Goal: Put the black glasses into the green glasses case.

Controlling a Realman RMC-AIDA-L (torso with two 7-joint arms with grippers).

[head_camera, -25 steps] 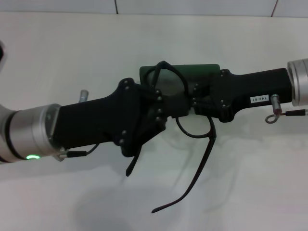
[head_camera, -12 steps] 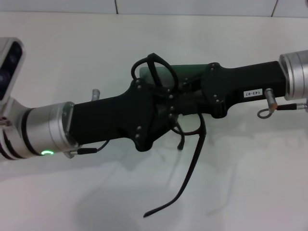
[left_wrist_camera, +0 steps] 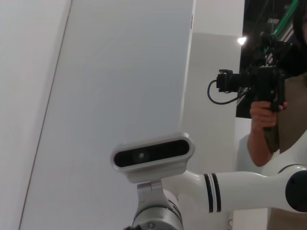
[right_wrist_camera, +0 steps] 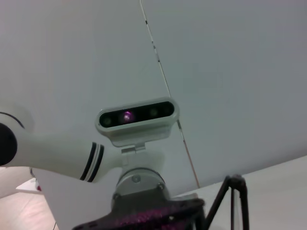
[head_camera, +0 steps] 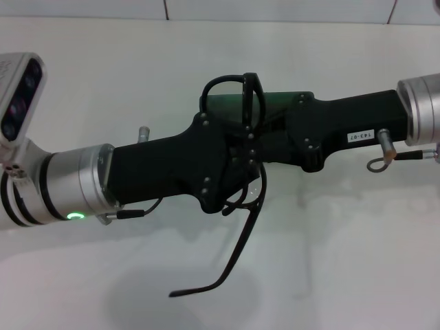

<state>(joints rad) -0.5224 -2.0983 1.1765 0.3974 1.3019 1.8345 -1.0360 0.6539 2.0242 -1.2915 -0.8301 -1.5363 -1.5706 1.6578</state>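
Note:
In the head view both arms meet over the middle of the table. My left gripper (head_camera: 244, 146) reaches in from the left and is shut on the front of the black glasses (head_camera: 233, 258). One lens ring stands up above the gripper, open to view. One temple arm hangs down towards the table's near side. My right gripper (head_camera: 267, 143) comes in from the right and sits tight against the left one at the glasses. The green glasses case (head_camera: 278, 102) lies just behind both grippers, mostly hidden by them. The right wrist view shows part of the glasses; neither wrist view shows the case.
The white table (head_camera: 344, 261) spreads around the arms, with a tiled wall edge at the back. The wrist views point upward: the left wrist view shows the other arm's wrist camera (left_wrist_camera: 151, 153) and a person holding a camera (left_wrist_camera: 261, 81). The right wrist view shows part of the black glasses.
My left wrist has rolled and shifted right, turning the glasses so the hanging temple swings left. The right arm moved slightly left, then held.

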